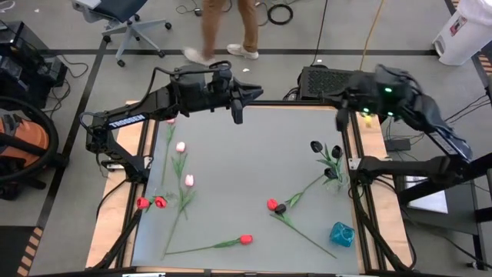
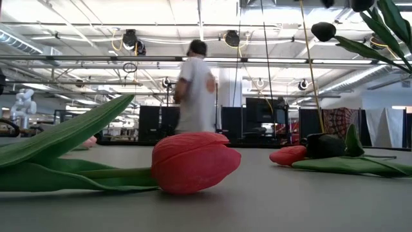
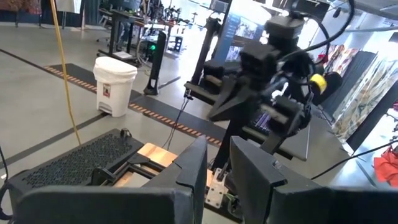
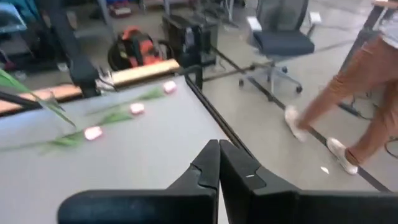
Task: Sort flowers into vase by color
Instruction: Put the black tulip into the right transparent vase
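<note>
We are holding our left gripper (image 1: 238, 115) narrowly parted, empty, at the far edge. Our right gripper (image 1: 340, 119) is hanging closed, empty, far right, with most flowers (image 1: 184, 181) lying scattered.

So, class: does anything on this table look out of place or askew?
Yes. Most flowers lie flat and scattered, with red, pink and black heads mixed across the table. A teal object, perhaps a tipped vase, lies at one corner. Both grippers, left and right, hold nothing.
</note>
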Action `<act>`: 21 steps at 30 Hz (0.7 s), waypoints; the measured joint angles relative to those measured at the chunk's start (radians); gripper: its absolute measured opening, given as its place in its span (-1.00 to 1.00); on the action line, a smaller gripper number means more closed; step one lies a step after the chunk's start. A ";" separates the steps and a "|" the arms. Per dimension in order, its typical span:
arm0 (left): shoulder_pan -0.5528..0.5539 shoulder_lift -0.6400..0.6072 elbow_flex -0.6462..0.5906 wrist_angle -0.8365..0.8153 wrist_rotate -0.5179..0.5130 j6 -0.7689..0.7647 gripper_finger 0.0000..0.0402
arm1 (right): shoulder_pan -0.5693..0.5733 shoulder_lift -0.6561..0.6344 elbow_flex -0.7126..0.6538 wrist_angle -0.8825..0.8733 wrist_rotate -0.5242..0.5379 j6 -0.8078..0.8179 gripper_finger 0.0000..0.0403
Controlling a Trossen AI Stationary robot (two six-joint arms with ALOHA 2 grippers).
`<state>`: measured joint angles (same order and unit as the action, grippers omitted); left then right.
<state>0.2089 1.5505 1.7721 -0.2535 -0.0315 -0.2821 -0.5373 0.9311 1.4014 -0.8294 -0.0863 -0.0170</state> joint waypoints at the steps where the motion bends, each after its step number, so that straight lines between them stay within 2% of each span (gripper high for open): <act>1: -0.001 0.000 0.000 -0.001 0.000 0.000 -0.61 | 0.000 0.016 -0.001 0.012 -0.009 -0.004 -1.00; 3: -0.005 0.000 0.000 -0.007 0.000 0.000 -0.61 | 0.000 0.042 -0.002 0.045 -0.077 0.001 -1.00; 7: -0.011 0.000 0.000 -0.032 0.000 0.000 -0.61 | 0.007 0.083 0.000 0.104 -0.278 0.021 -1.00; 9: -0.016 0.000 0.000 -0.044 0.000 0.000 -0.61 | 0.026 0.105 0.000 0.111 -0.337 0.030 -1.00; 21: -0.020 0.000 0.000 -0.073 0.000 0.000 -0.61 | 0.185 0.235 0.000 0.093 -0.360 0.007 -1.00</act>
<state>0.1890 1.5505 1.7721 -0.3262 -0.0315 -0.2817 -0.3523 1.1663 1.4014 -0.7364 -0.4460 -0.0104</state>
